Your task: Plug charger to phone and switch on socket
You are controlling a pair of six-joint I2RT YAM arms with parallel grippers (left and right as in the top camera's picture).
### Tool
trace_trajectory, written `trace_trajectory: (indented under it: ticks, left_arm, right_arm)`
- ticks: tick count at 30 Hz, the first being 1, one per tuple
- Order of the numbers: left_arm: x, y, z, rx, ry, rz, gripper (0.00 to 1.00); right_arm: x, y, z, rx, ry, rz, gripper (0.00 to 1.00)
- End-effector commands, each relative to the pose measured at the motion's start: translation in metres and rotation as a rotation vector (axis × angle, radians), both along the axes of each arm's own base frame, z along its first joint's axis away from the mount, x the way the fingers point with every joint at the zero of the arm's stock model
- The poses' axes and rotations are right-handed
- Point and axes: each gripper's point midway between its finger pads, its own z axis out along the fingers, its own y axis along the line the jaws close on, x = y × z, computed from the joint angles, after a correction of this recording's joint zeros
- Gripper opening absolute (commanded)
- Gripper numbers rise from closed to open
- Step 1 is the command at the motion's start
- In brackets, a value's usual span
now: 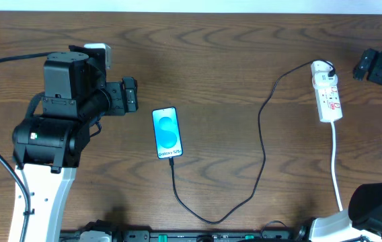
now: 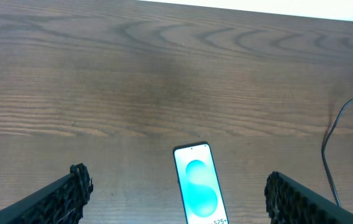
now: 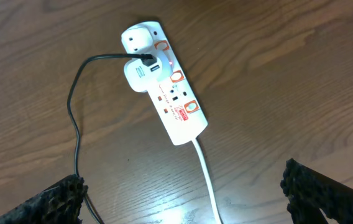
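The phone (image 1: 167, 132) lies flat in the table's middle, blue screen up; it also shows in the left wrist view (image 2: 199, 186). The thin black charger cable (image 1: 261, 141) runs from the phone's near end in a loop to the white socket strip (image 1: 327, 95) at the right; its tip looks joined to the phone. In the right wrist view the socket (image 3: 167, 93) holds a white adapter with the cable (image 3: 74, 124) in it. My left gripper (image 1: 130, 95) is open and empty, left of the phone, its fingers wide in the left wrist view (image 2: 179, 196). My right gripper (image 3: 183, 199) is open and empty above the socket.
The socket's white lead (image 1: 337, 168) runs toward the table's near right edge. The left arm's body (image 1: 60, 114) stands over the table's left part. A black robot cable (image 1: 3, 62) crosses the far left.
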Motion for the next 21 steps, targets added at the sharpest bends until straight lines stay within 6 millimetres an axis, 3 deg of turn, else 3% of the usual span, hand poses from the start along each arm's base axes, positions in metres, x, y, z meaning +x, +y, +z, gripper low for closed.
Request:
trace_trajectory:
  ticks: [1,13,21]
  left_arm:
    - [0.001,0.002,0.004,0.017,-0.011,-0.002,0.91]
    - [-0.001,0.002,0.006,0.02,-0.019,-0.002,0.91]
    - [-0.013,0.008,0.025,0.025,-0.085,0.014,0.91]
  right_arm:
    - [0.0,0.0,0.01,-0.006,-0.023,-0.008,0.99]
    - [0.0,0.0,0.009,-0.006,-0.023,-0.008,0.99]
    - [0.0,0.0,0.009,-0.006,-0.023,-0.008,0.99]
